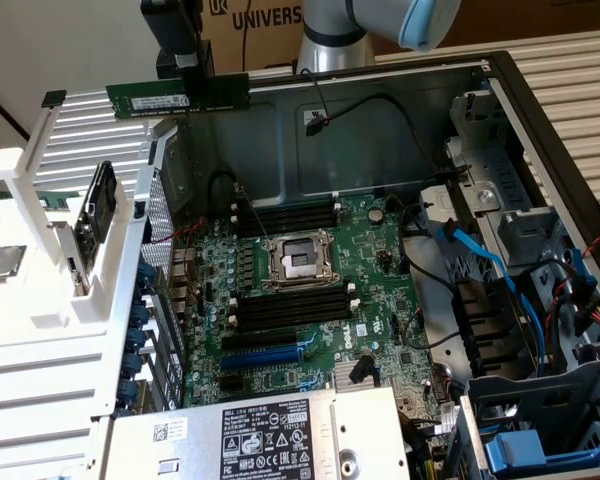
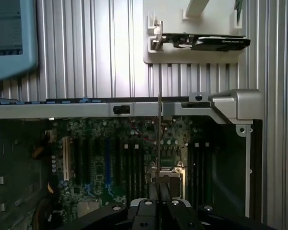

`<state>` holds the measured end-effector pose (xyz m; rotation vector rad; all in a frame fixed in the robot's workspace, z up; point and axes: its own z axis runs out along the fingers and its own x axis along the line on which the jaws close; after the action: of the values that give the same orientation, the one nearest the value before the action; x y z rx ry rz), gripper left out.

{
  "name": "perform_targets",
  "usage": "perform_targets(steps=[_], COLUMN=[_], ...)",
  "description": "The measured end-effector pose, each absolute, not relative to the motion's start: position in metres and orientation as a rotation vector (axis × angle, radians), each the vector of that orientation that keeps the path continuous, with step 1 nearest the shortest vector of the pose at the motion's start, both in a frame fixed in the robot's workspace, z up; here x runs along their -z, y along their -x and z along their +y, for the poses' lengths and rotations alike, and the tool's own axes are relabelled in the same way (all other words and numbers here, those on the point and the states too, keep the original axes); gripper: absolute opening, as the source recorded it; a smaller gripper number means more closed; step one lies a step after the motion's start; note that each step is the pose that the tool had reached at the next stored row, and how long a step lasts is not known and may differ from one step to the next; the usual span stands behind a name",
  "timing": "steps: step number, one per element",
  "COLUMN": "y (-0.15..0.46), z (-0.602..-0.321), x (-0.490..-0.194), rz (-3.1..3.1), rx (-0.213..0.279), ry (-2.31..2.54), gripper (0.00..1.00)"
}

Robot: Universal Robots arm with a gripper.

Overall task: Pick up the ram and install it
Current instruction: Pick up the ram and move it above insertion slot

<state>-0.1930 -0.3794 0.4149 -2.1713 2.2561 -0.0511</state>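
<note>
Silver ribbed table (image 1: pixel 580 100); claw (image 1: pixel 195 85) holds ram (image 1: pixel 140 102).

**Two cameras, one motherboard (image 1: pixel 380 250)**

The exterior view is taken from high up and off to one side. It is tilted down into the open case (image 1: pixel 380 120), and the motherboard is framed centrally at middling range. The wrist view is aimed straight down at the motherboard (image 2: pixel 86 129) from well above it, past the gripper (image 2: pixel 158 194), so the ram (image 2: pixel 159 139) is seen edge-on. Both views share the motherboard, its socket (image 1: pixel 300 260), the case wall beside it and the white rack (image 1: pixel 40 260) beyond that wall. In the exterior view the ram (image 1: pixel 155 98) is seen side-on, above the motherboard.
</note>
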Motion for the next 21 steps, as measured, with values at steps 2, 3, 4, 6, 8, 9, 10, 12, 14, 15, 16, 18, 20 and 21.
perform_targets(steps=[2,3,4,6,8,9,10,12,14,15,16,18,20,21], y=[0.189,0.186,0.181,0.172,0.163,0.158,0.154,0.140,0.132,0.128,0.125,0.123,0.121,0.120], z=[-0.379,-0.379,-0.379,-0.380,-0.381,-0.381,-0.382,-0.385,-0.387,-0.388,-0.389,-0.390,-0.392,-0.392], x=[-0.415,-0.415,-0.415,-0.415,-0.415,-0.415,-0.415,-0.414,-0.413,-0.413,-0.412,-0.408,-0.405,-0.403], rz=[2.257,2.257,2.257,2.257,2.257,2.257,2.257,2.257,2.257,2.257,2.257,2.257,2.257,2.257], rx=[0.049,0.049,0.049,0.049,0.049,0.049,0.049,0.049,0.049,0.049,0.049,0.049,0.049,0.049], ry=[2.172,2.172,2.172,2.172,2.172,2.172,2.172,2.172,2.172,2.172,2.172,2.173,2.172,2.172], gripper=[0.13,0.13,0.13,0.13,0.13,0.13,0.13,0.13,0.13,0.13,0.13,0.13,0.13,0.13])
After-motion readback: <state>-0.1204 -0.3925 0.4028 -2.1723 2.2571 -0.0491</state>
